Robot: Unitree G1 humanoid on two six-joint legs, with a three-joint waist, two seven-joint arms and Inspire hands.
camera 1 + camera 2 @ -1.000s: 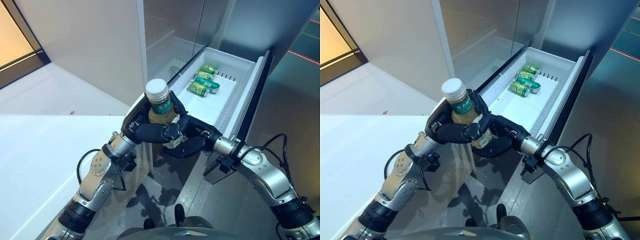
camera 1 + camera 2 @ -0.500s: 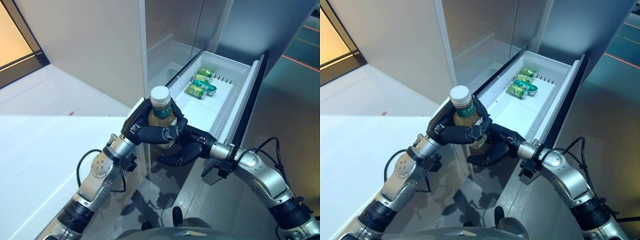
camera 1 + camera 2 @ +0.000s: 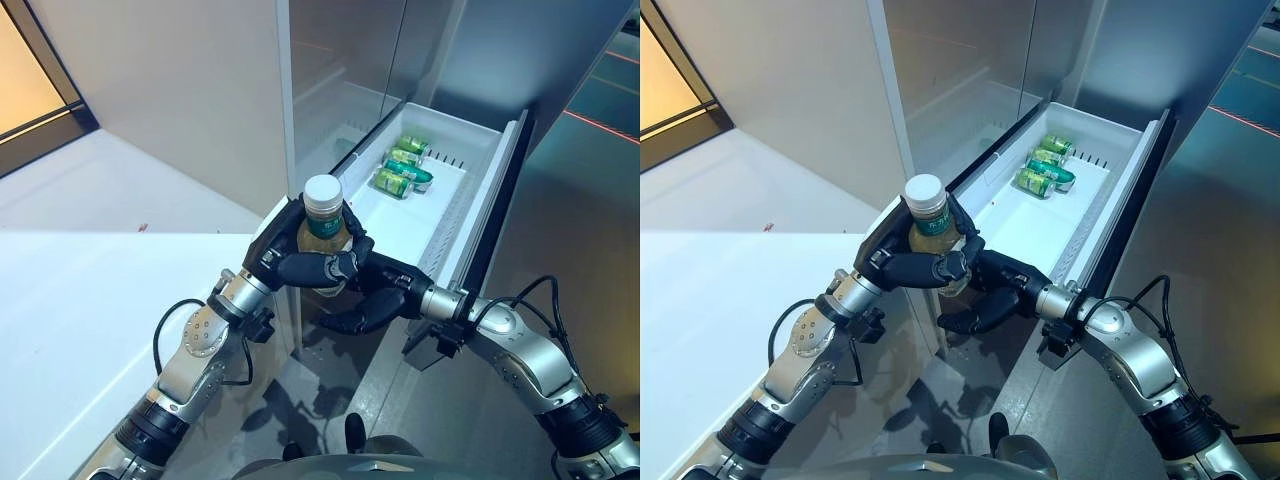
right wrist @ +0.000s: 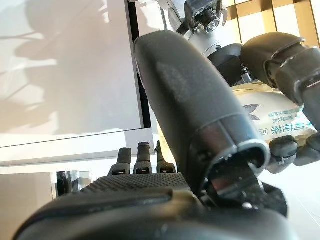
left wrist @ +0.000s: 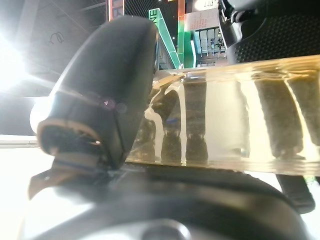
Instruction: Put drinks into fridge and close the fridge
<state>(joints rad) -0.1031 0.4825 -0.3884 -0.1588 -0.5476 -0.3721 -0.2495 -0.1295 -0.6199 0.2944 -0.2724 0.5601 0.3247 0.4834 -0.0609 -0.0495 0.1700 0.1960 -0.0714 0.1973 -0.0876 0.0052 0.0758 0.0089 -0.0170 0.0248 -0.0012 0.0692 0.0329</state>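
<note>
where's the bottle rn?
In both eye views the bottle is centre frame, upright in the left hand, just short of the open fridge drawer. The right hand sits open just below it.

A bench (image 3: 90, 300) fills the robot's left side. Ahead stands the fridge (image 3: 340, 70), its drawer (image 3: 455, 130) pulled out toward the robot's right front. Several cans (image 3: 402, 168) lie together on their sides at the drawer's far end, near its left wall. A bottle (image 3: 323, 225) stands upright in the left hand (image 3: 300, 262), above the drawer's near left corner. The right hand (image 3: 380, 295) sits just below and right of the bottle.
</note>
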